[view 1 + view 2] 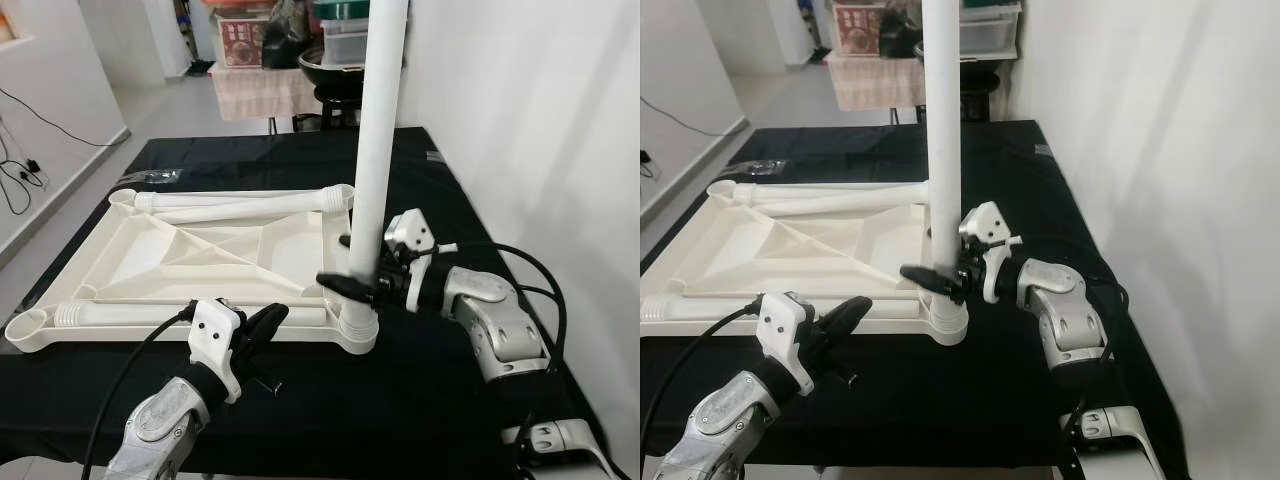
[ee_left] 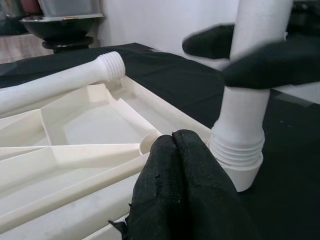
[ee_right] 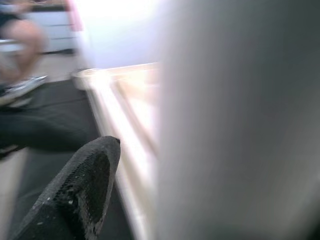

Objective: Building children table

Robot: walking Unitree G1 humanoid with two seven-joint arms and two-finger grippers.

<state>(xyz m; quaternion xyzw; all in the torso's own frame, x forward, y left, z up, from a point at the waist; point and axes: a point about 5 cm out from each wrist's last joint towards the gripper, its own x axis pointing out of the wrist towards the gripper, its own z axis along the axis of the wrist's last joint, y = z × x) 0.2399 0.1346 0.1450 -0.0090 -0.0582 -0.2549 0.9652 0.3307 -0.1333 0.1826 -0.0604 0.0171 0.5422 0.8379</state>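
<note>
I see right claw (image 1: 352, 283) open around upright leg (image 1: 378, 150) in tabletop (image 1: 140, 255) corner socket; left claw (image 1: 262, 325) closed, empty, beside tabletop's near edge

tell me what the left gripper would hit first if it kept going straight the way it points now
Probably the near edge of the upturned white tabletop: the left gripper, fingers closed, already sits at that rim. Beyond lies the upright leg the right gripper has between its open fingers, though depth is unclear.

**Arms and grippers**

The right gripper (image 1: 352, 283) is reached in from the right, wrist level, its black fingers (image 2: 260, 62) open on either side of the upright leg (image 1: 378, 150). The left gripper (image 1: 262, 325) is held low, fingers pressed together (nothing between them), pointing toward the leg's base.
</note>
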